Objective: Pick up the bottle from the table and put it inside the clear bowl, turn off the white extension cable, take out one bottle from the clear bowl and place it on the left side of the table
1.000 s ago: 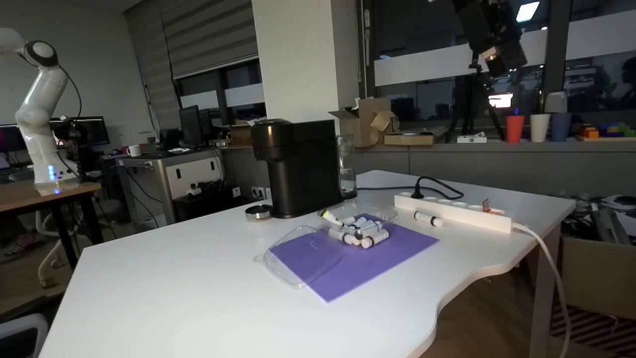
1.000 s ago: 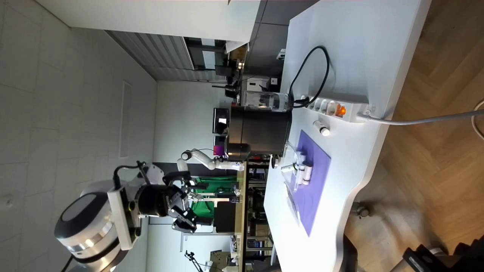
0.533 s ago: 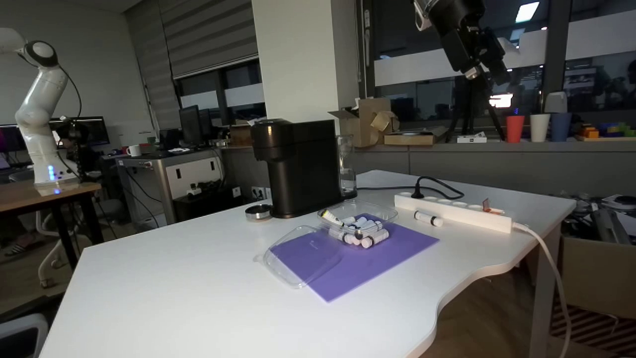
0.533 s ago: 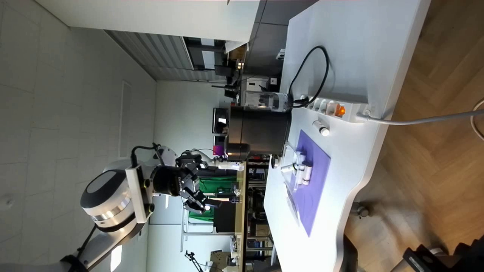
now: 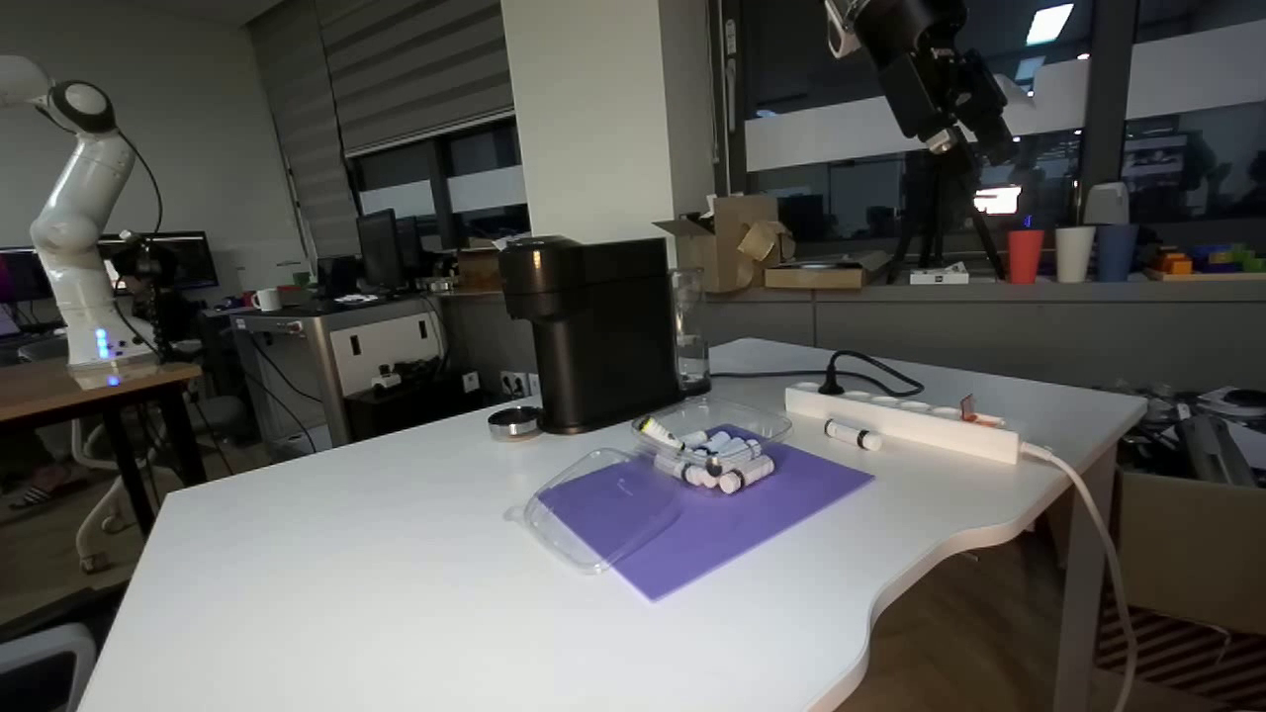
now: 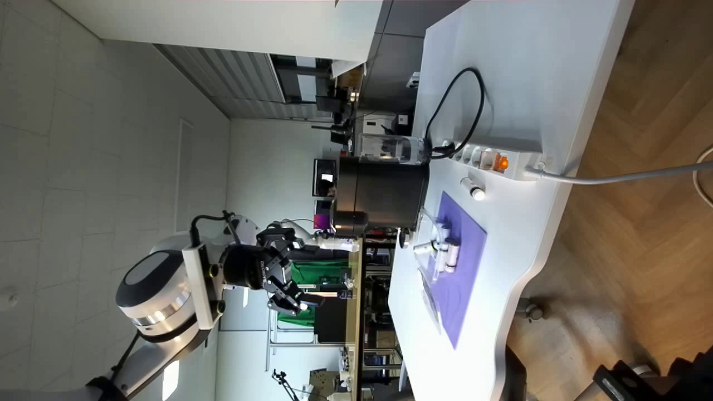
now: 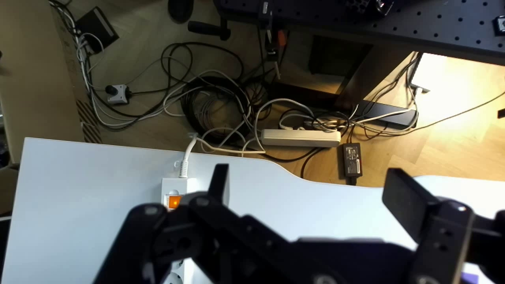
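Dark windows (image 5: 841,59) and a pale pillar (image 5: 593,129) stand behind a large white table (image 5: 376,574) with a curved edge. In both exterior views the robot arm (image 6: 156,306) is raised, well apart from the table. A black box-shaped machine (image 5: 608,336) stands upright there, and near it a purple sheet (image 5: 737,524) lies flat. Beside the sheet rests the white extension cable (image 5: 900,423), a black plug (image 5: 832,384) near one end and a white cord (image 6: 613,179) leaving the other. A transparent lid (image 5: 593,514) lies partly on the sheet, partly on the table. The clear bowl (image 5: 779,432), at the sheet's edge by the machine, holds several small white bottles (image 5: 734,455). The wrist view shows the fingers (image 7: 408,205) spread wide apart. One more bottle (image 5: 849,433) lies on its side on the table, between the bowl and the white extension cable. The cable's switch (image 7: 174,202) glows orange.
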Tool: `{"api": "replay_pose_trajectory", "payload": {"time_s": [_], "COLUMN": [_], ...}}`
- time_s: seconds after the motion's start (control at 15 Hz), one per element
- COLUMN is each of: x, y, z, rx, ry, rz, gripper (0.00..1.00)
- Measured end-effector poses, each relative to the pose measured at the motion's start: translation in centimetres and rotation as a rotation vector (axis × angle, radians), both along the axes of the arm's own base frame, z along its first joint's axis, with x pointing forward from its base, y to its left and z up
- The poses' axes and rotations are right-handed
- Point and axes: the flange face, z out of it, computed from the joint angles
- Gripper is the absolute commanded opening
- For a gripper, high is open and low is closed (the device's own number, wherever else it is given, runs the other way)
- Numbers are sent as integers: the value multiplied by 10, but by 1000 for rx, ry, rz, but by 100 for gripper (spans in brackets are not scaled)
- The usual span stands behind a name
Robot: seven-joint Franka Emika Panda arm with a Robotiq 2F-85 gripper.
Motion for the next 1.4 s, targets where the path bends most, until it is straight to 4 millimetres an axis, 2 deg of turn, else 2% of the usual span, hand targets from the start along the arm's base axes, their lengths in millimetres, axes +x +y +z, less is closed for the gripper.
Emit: {"api": "replay_pose_trajectory", "payload": {"time_s": [0.2,0.33,0.47,0.67,0.87,1.13,1.4], "x": [14,30,46,75,104,136,152], "y": [-9,-31,-59,-98,-123,-133,-126], "z": [-4,-15,-36,-84,-142,-209,-248], "rx": [-9,-17,-20,2,45,98,134], "ry": [-98,-213,-301,-378,-386,-356,-307], "rz": [11,3,-22,-69,-115,-162,-172], "gripper": [100,100,100,100,100,100,100]}}
